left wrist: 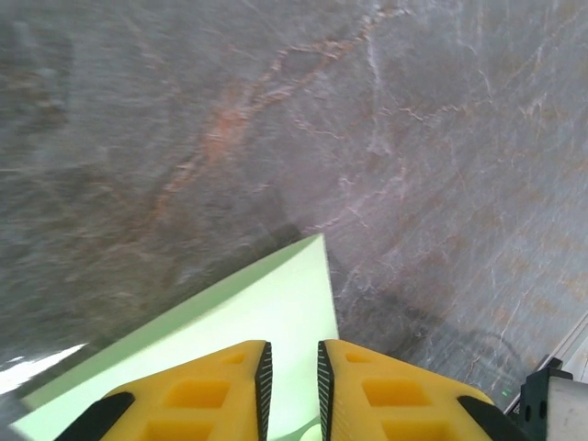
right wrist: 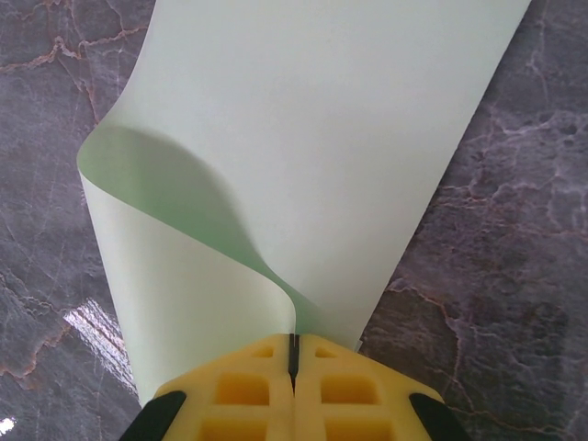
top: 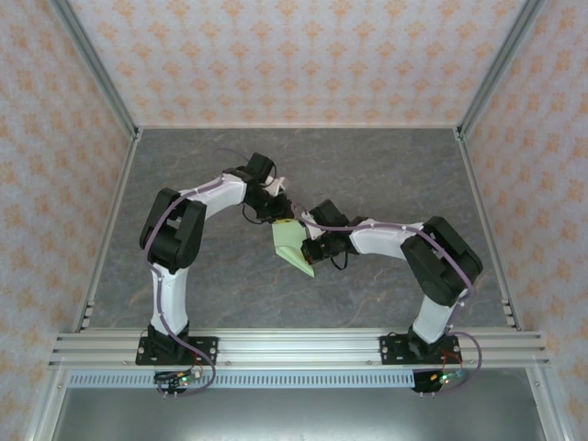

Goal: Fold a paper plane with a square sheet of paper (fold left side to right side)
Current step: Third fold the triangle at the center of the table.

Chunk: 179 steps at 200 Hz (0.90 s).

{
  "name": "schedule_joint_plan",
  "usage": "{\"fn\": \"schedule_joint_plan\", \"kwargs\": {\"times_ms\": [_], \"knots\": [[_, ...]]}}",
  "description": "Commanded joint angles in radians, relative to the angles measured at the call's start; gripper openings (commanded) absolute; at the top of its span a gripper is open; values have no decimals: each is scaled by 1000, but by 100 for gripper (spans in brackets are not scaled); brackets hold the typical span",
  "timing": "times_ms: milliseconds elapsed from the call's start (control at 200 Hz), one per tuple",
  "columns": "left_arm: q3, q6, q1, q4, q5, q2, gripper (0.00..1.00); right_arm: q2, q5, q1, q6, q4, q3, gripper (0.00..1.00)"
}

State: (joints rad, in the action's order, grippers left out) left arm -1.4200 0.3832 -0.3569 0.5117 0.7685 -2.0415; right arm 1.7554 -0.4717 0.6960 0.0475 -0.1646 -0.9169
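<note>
At the centre of the grey marble table (top: 395, 175) I hold the square sheet of paper (right wrist: 303, 119) curled over for folding: right gripper (right wrist: 293, 354) clenched on its lifted edge, left gripper (left wrist: 291, 367) narrowly parted over the flat part.

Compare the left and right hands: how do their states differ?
The left hand has its jaws slightly apart; the right hand has them pressed shut. The right hand pinches the green paper, which curls over in a loop from its tips; the left hand pinches nothing, with a corner of the paper showing past its tips. Shared: yellow tips, both at the same sheet over the grey table.
</note>
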Motion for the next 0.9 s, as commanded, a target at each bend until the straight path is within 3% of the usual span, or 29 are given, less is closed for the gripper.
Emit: {"fn": "schedule_joint_plan", "kwargs": {"times_ms": [0, 150, 315, 580, 891], "knots": [[71, -11, 18, 17, -22, 116, 20, 59, 10, 23, -17, -108, 24, 2], [273, 74, 13, -121, 26, 260, 12, 64, 9, 24, -18, -107, 20, 2], [416, 144, -27, -239, 71, 336, 11, 70, 9, 23, -19, -106, 21, 2], [455, 205, -99, -314, 53, 312, 11, 78, 7, 25, -21, -110, 13, 2], [455, 203, -108, -322, 17, 260, 10, 79, 3, 25, -20, -111, 13, 2]]}}
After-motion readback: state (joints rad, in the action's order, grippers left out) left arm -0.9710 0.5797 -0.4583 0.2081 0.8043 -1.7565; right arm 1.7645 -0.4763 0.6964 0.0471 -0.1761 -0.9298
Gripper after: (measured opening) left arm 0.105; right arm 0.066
